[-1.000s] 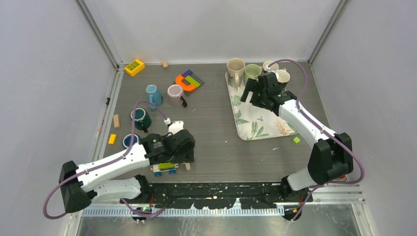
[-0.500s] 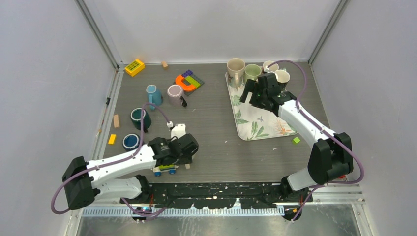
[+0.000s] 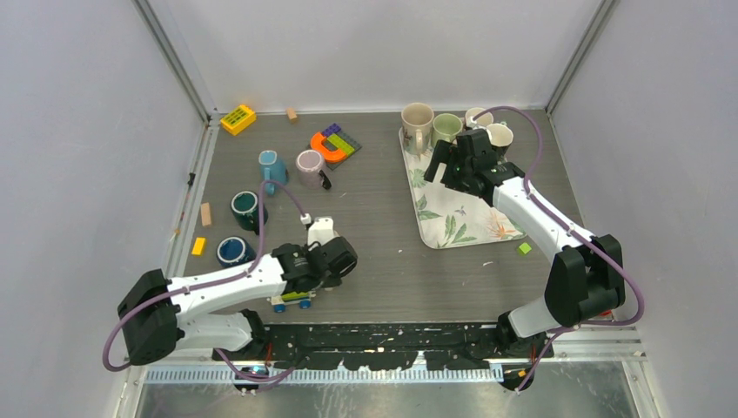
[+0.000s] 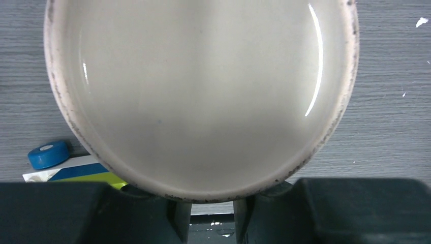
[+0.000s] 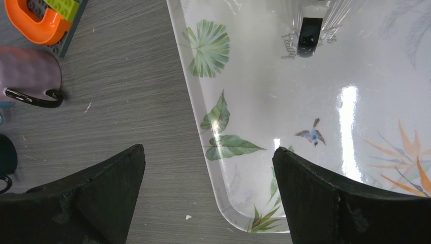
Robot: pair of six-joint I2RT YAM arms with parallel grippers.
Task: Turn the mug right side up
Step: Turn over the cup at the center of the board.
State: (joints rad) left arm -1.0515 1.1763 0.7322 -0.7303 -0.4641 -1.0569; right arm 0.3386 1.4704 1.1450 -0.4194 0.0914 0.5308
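— What does the overhead camera give you?

— The left gripper [image 3: 333, 266] is low over the table [image 3: 383, 218], just beyond a toy car [image 3: 291, 300]. The arm covers whatever is under it, so the mug it is working on doesn't show here. The right gripper [image 3: 444, 174] hangs over the leaf-printed tray [image 3: 452, 228], with four mugs standing along the tray's far edge behind it. A pink mug [image 3: 309, 163], a blue mug [image 3: 271, 165] and two teal mugs [image 3: 245, 206] sit on the left half of the table.

— And the left wrist?

— A pale, glossy mug [image 4: 203, 91] with a speckled rim fills most of the picture, its round face turned to the camera. I can't tell whether that face is the mouth or the base. Its lower edge meets the fingers [image 4: 178, 218] of the left gripper [image 4: 212, 218]. The jaws are drawn close, with only a narrow gap between them, but I cannot tell whether they pinch anything. The toy car [image 4: 76, 170] peeks out at lower left.

— The right wrist?

— The right gripper [image 5: 207, 170] has its jaws spread wide and nothing between them. It is above the tray's [image 5: 305, 101] near-left corner. The pink mug [image 5: 30, 71] is off to the left on the table.
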